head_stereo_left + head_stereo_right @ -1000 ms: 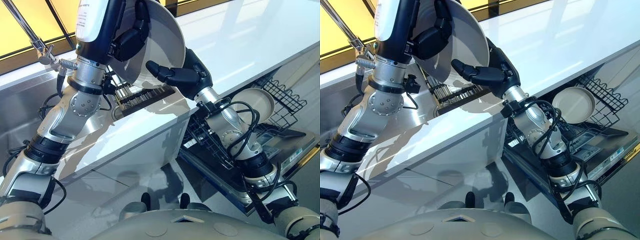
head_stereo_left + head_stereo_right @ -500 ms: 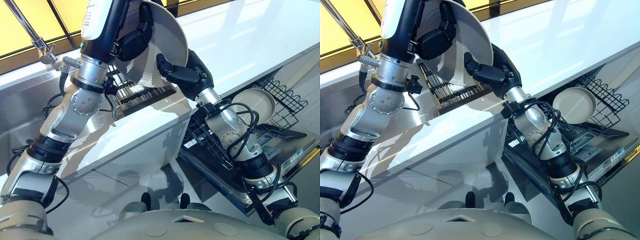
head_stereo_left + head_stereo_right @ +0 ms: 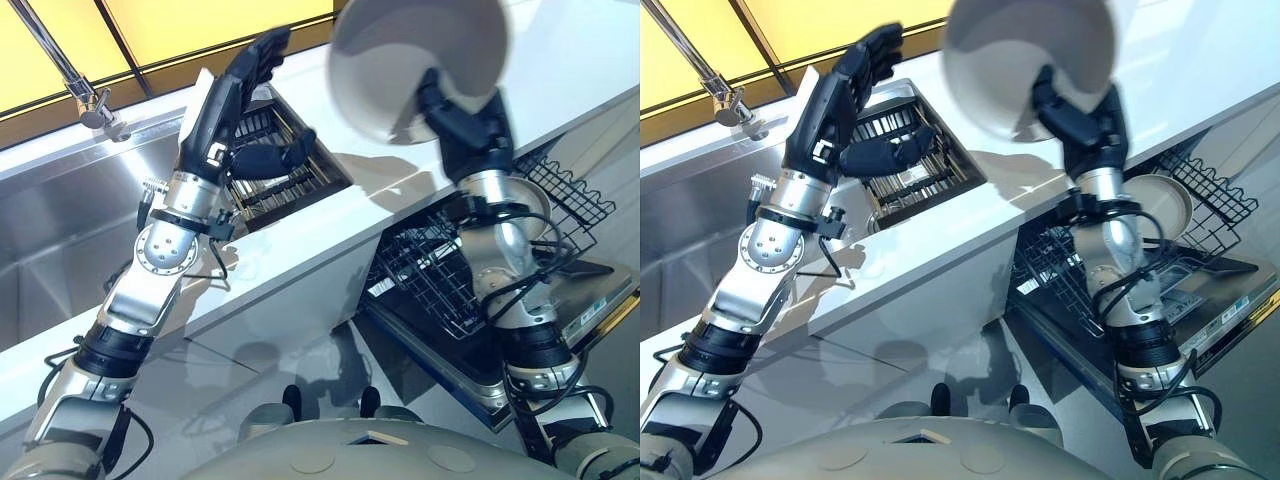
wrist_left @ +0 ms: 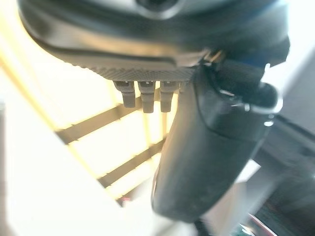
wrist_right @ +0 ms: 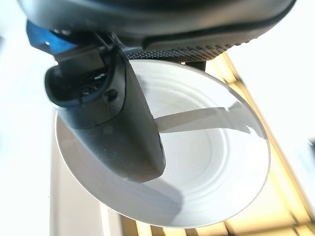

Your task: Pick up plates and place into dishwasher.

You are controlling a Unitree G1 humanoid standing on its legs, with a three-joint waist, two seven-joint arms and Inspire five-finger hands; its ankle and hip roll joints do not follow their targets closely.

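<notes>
Plate (image 3: pixel 420 65) in right robot hand (image 3: pixel 462 112)

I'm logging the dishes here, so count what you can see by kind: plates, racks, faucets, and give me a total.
Plates: 2, one held up in the right hand (plate), one standing in the dishwasher rack (plate).
Racks: 2, the sink rack and the dishwasher rack.
Faucets: 1.
Total: 5.

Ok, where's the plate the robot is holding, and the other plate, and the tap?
held plate (image 3: pixel 400 60), left eye view, its face
second plate (image 3: pixel 1162 205), right eye view, its face, in the dishwasher rack
tap (image 3: pixel 85 98), left eye view, lower end
</notes>
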